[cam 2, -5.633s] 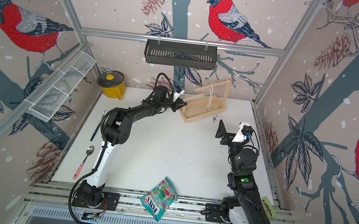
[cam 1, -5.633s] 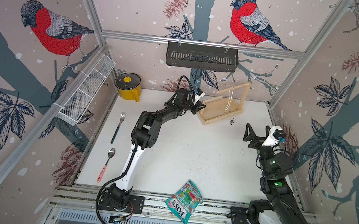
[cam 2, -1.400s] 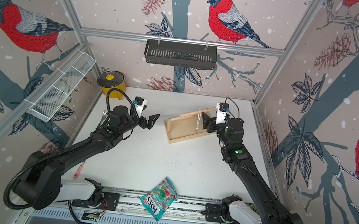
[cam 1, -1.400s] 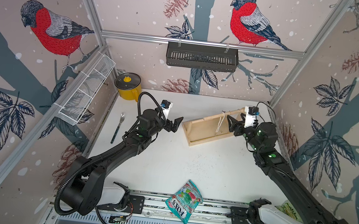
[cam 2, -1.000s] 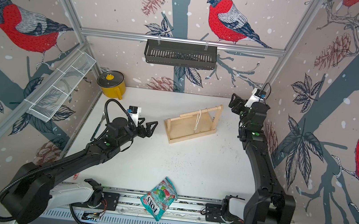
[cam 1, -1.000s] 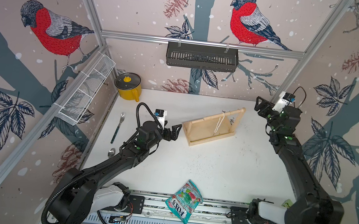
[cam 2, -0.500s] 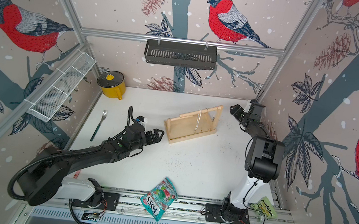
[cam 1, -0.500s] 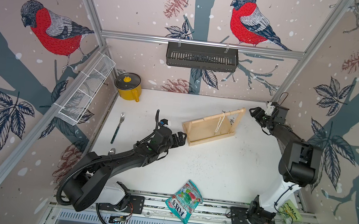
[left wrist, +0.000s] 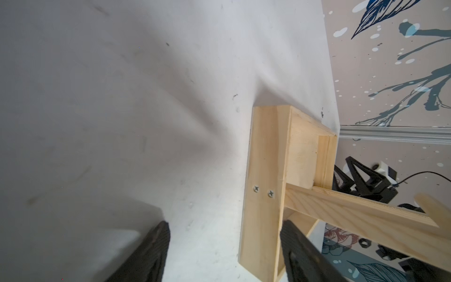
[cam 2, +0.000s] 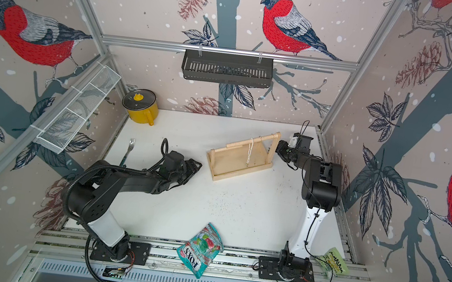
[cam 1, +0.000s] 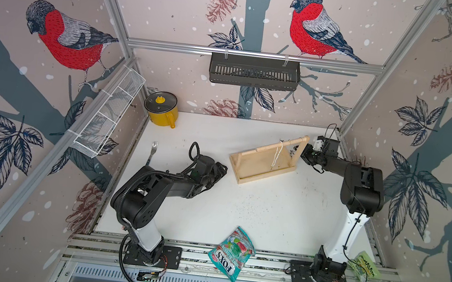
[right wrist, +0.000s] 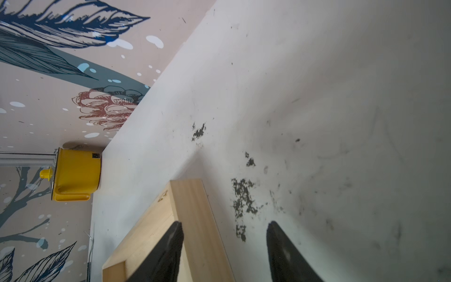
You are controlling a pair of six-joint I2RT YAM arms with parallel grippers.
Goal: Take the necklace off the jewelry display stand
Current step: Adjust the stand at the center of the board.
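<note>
The jewelry display stand (cam 1: 264,178) of pale wood sits at the table's back middle, shown in both top views (cam 2: 241,175). A thin silvery necklace (cam 1: 277,156) hangs from its crossbar, right of centre (cam 2: 249,153). My left gripper (cam 1: 224,170) lies low at the stand's left end. In the left wrist view it (left wrist: 224,244) is open, and the tray's end wall (left wrist: 266,171) lies between its jaws. My right gripper (cam 1: 303,155) is at the right post. In the right wrist view it (right wrist: 224,234) is open astride the tray's end rim (right wrist: 192,207).
A yellow pot (cam 1: 161,109) stands at the back left and a fork (cam 1: 152,150) lies along the left edge. A candy bag (cam 1: 231,252) hangs over the front rail. A black basket (cam 1: 253,72) and a white wire basket (cam 1: 107,115) hang on the walls. Dark crumbs (right wrist: 244,197) dot the table.
Both arms have dropped low and closed in on the two ends of the stand. The left jaws have widened and the right jaws have narrowed. The stand and necklace have not moved in the last second.
</note>
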